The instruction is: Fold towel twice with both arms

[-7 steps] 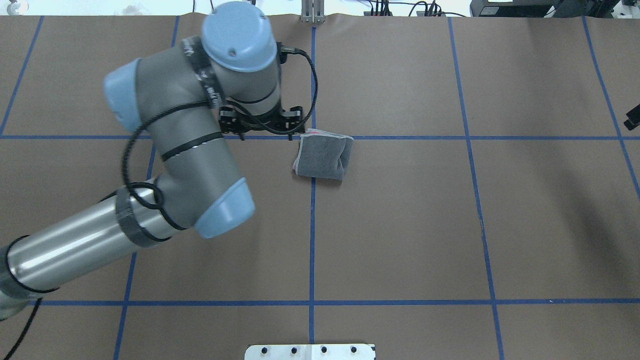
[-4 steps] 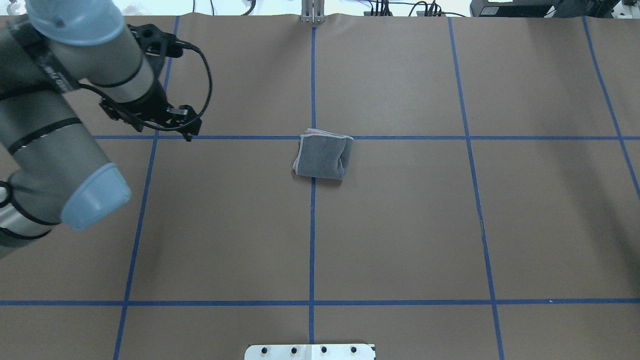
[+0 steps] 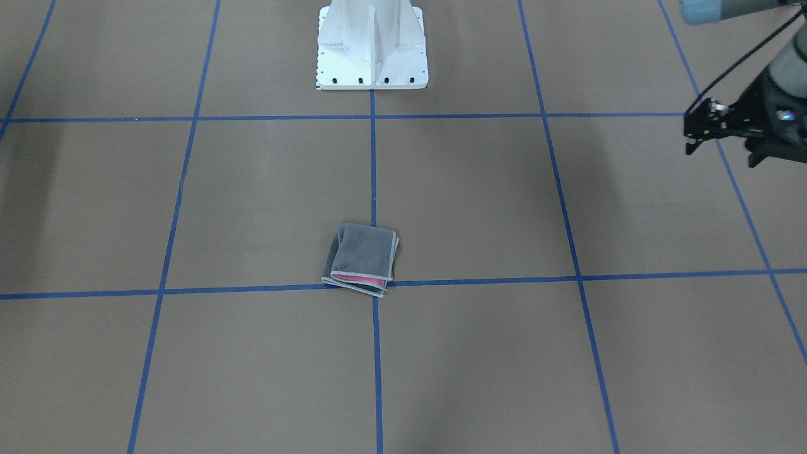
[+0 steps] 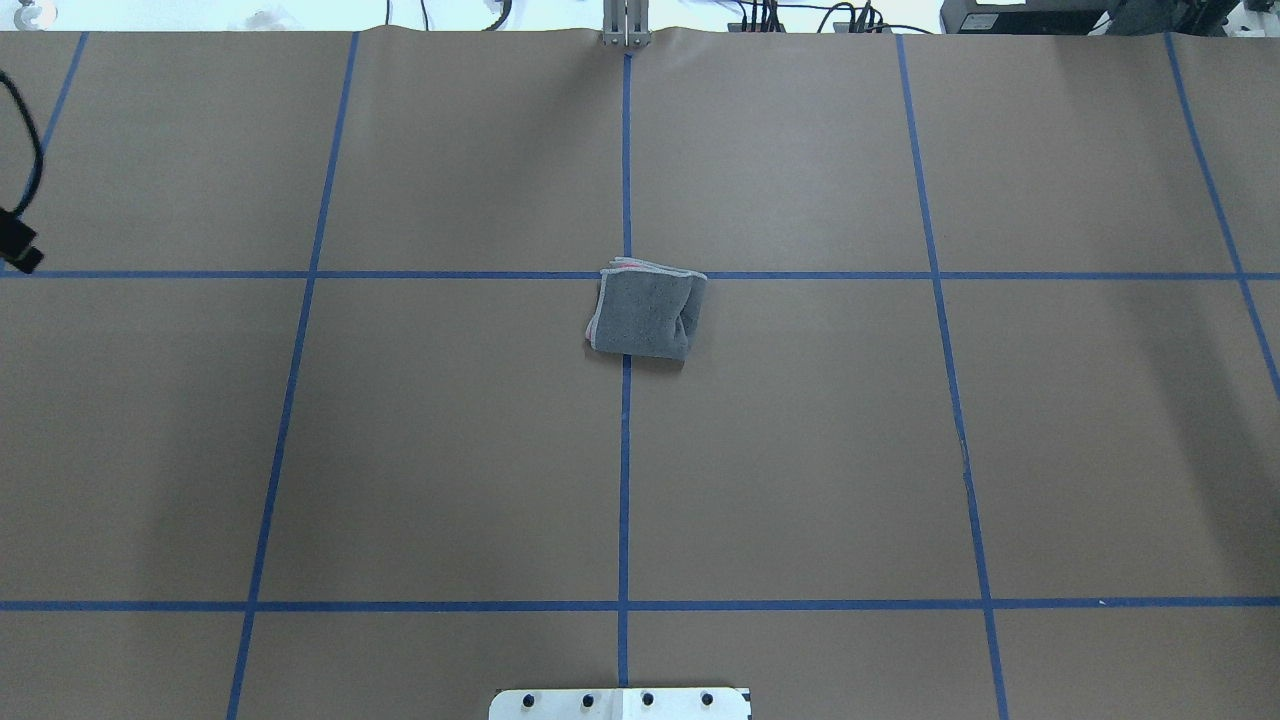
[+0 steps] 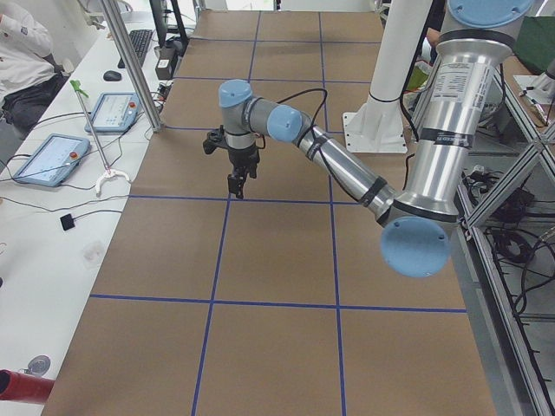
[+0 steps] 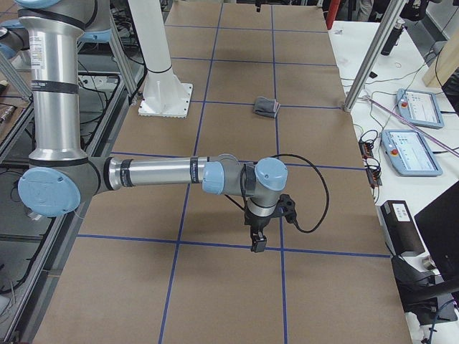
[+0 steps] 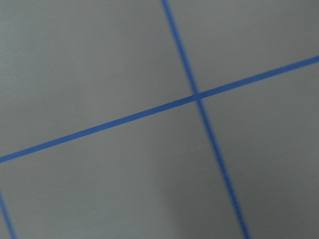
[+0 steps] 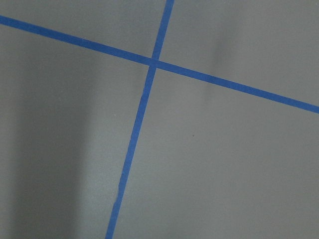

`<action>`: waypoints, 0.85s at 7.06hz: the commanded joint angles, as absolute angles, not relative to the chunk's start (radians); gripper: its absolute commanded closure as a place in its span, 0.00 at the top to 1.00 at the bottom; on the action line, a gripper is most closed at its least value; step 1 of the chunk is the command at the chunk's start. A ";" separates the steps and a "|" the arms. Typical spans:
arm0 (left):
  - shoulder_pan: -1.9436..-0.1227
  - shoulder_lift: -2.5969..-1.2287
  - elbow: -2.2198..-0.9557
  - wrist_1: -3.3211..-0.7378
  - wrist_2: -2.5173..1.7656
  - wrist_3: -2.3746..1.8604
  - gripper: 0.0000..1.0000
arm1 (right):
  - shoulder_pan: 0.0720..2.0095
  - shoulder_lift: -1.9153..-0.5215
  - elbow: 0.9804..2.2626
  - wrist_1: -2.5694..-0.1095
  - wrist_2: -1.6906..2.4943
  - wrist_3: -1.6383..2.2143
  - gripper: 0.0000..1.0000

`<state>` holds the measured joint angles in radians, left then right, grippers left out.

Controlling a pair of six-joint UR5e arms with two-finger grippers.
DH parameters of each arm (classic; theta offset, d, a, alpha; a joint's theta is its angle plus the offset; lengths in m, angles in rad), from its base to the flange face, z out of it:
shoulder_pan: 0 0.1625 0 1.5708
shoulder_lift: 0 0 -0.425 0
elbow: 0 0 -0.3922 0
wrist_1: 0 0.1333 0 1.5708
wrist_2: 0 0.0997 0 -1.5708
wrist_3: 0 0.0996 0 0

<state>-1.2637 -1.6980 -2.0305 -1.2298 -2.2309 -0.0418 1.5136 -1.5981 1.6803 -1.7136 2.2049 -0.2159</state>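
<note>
The towel [image 4: 645,315] lies folded into a small square at the table's middle, dark grey face up with a light grey border. The front-facing view [image 3: 362,258] shows pink between its layers, and it also shows far off in the right side view [image 6: 266,107]. My left gripper [image 3: 690,135] hangs over the table far to my left, well away from the towel. Only a black bit of it shows in the overhead view [image 4: 18,245], but it is open. My right gripper [image 6: 257,242] shows only in the right side view, far from the towel, open. Both wrist views show bare table.
The brown table cover carries a grid of blue tape lines [image 4: 625,450]. The white pedestal base [image 3: 372,57] stands at my edge of the table. Tablets [image 5: 52,159] and cables lie on the bench beyond the table, where a person [image 5: 26,43] sits.
My left arm has swung from right beside the towel away to the left, almost out of the overhead view. The towel has not moved.
</note>
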 commanded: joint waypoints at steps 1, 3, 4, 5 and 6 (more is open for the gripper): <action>-1.434 -1.568 -1.993 -1.236 -2.252 0.195 1.00 | 1.514 -1.600 1.693 -1.713 2.212 -0.180 0.99; -1.544 -1.493 -1.921 -1.246 -2.252 0.307 1.00 | 1.514 -1.598 1.707 -1.712 2.212 -0.141 0.99; -1.604 -1.468 -1.855 -1.246 -2.252 0.299 1.00 | 1.514 -1.598 1.707 -1.709 2.212 -0.141 0.99; -1.612 -1.467 -1.794 -1.250 -2.264 0.305 1.00 | 1.514 -1.598 1.709 -1.709 2.215 -0.140 0.99; -1.614 -1.454 -1.787 -1.303 -2.313 0.304 1.00 | 1.514 -1.598 1.712 -1.709 2.215 -0.141 0.99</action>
<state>-1.6012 -1.4686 -1.8193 -1.2611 -2.2721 0.3019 1.5140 -1.5985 1.7088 -1.7092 2.2141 -0.1411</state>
